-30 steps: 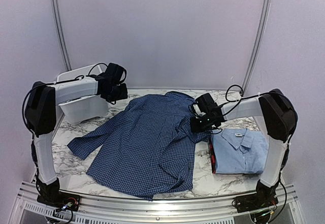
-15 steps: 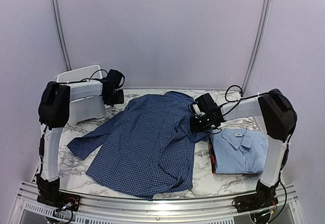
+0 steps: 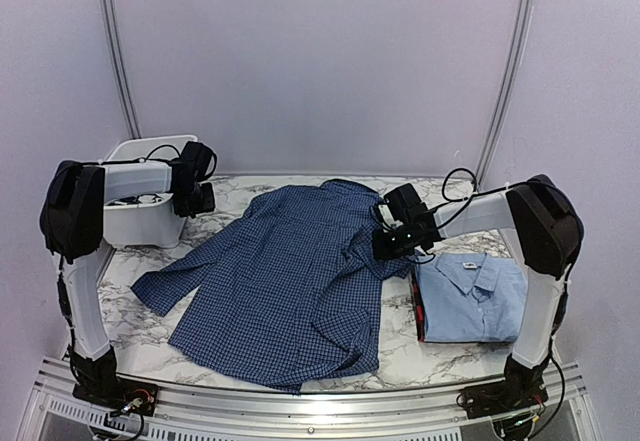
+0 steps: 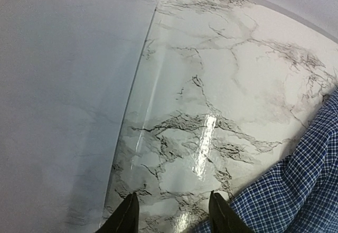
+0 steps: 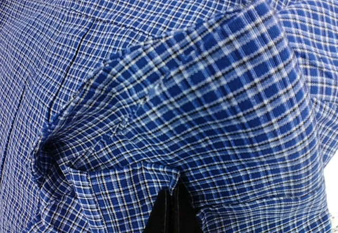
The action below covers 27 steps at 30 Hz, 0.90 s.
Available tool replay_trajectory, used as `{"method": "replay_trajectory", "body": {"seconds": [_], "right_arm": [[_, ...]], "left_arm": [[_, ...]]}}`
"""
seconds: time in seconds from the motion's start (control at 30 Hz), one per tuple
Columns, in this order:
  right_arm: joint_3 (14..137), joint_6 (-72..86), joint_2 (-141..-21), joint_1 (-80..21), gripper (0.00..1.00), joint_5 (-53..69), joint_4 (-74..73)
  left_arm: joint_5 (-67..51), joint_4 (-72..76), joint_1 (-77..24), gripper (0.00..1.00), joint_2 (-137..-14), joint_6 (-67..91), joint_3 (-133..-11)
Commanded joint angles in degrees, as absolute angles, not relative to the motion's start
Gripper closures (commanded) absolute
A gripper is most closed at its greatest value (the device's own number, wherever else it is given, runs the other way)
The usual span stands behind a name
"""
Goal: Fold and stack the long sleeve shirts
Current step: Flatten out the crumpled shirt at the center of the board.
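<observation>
The right tool (image 5: 171,201) pinches the dark blue checked shirt (image 3: 290,281); the left tool (image 4: 173,198), half spread, hangs empty over the table (image 4: 211,85).

Left gripper (image 4: 174,220): jaws apart, empty, near tabletop's (image 4: 222,85) far left corner.
Right gripper (image 5: 170,212): jaws pinched on dark blue shirt (image 3: 290,281).

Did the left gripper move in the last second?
Yes. The left gripper has swung left, away from the dark blue checked cloth shirt, and is now beside the white plastic bin.
</observation>
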<state>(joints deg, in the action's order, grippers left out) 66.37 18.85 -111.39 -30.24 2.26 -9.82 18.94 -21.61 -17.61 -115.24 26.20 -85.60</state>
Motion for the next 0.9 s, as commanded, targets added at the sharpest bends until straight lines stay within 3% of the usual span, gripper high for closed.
{"method": "replay_trajectory", "body": {"seconds": [0.0, 0.3, 0.6, 0.67, 0.87], "right_arm": [[64.75, 19.24, -113.77, -30.41, 1.00, 1.96, -12.11], [63.64, 19.65, -113.23, -30.06, 1.00, 0.73, -12.48], [64.69, 19.73, -112.95, -29.86, 1.00, 1.07, -13.04], [65.22, 19.74, -113.11, -29.89, 1.00, 1.31, -13.09], [66.38, 19.43, -113.71, -29.97, 1.00, 1.58, -13.79]], "left_arm": [[17.12, -20.81, -19.95, 0.52, -112.60, 25.73, -85.44], [15.08, -19.45, -25.01, 0.48, -119.07, 25.29, -92.26], [12.74, -19.51, -25.27, 0.50, -129.34, 25.64, -101.05], [12.46, -19.43, -25.26, 0.54, -130.60, 25.49, -102.05], [14.52, -19.40, -25.18, 0.88, -132.50, 23.93, -104.94]]}}
